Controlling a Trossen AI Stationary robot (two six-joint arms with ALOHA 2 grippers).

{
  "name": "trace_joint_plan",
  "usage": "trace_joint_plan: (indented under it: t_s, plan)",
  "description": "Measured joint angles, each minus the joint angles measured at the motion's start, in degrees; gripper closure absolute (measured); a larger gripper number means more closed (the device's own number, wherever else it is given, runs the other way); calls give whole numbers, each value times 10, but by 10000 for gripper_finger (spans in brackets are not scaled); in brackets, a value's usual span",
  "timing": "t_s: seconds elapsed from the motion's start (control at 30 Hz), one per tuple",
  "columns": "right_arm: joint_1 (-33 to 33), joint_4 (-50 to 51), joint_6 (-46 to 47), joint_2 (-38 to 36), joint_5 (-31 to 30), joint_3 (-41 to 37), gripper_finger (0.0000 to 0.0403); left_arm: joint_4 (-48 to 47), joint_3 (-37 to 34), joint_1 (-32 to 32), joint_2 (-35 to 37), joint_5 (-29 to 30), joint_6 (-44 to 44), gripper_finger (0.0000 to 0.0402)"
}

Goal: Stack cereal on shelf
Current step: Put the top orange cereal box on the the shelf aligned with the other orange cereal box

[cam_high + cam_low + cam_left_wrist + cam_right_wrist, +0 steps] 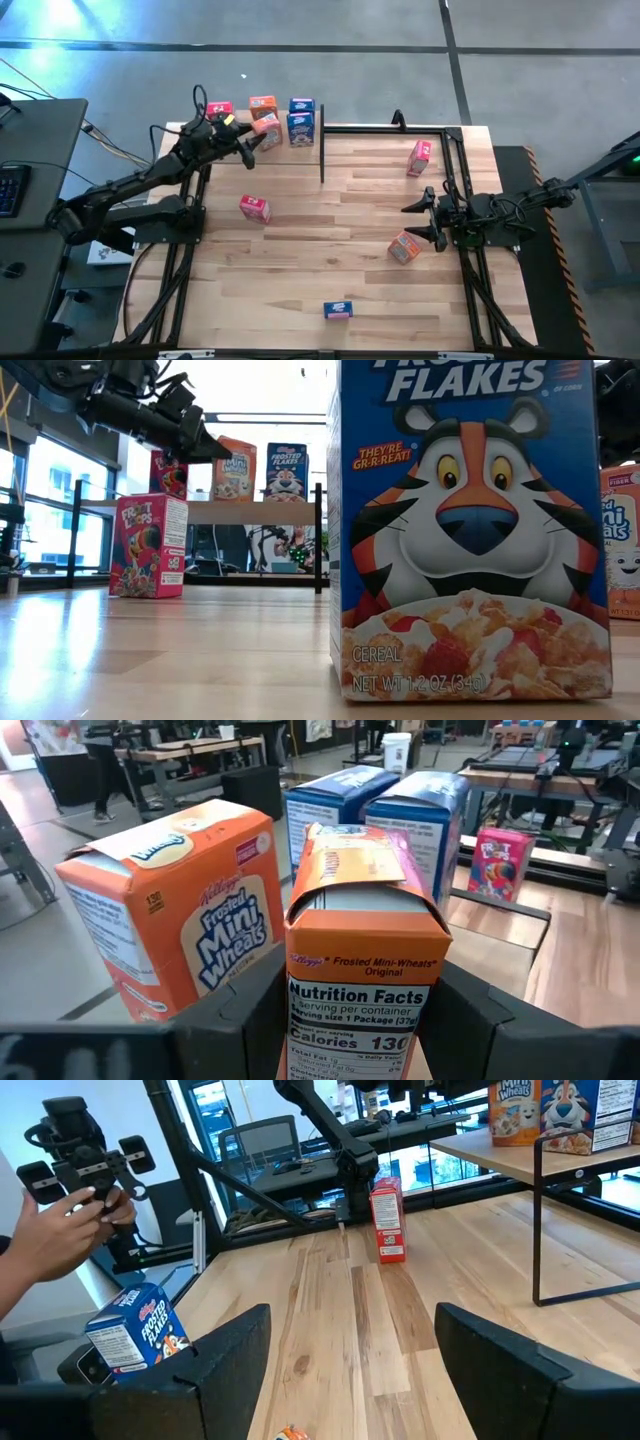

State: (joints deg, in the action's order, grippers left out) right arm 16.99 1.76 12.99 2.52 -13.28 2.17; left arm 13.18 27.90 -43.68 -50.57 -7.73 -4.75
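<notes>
Shelf [300, 128] at the table's [330, 260] far left corner is carrying four cereal boxes as your left gripper [258, 139] is pinching an orange Mini-Wheats box [355, 950] over it, beside another Mini-Wheats box [185, 910] and two blue Frosted Flakes boxes [375, 810]. Your right gripper [425, 218] is waiting spread at the right edge, an orange box [404, 247] standing near it. A pink Froot Loops box [254, 207] is standing mid-table.
</notes>
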Motion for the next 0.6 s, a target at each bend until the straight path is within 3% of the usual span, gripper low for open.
trace_joint_plan:
  t_s: [0.6]
  plan:
    - [0,0,0,0,0,0,128,1,0,-10,-4,4,0,227]
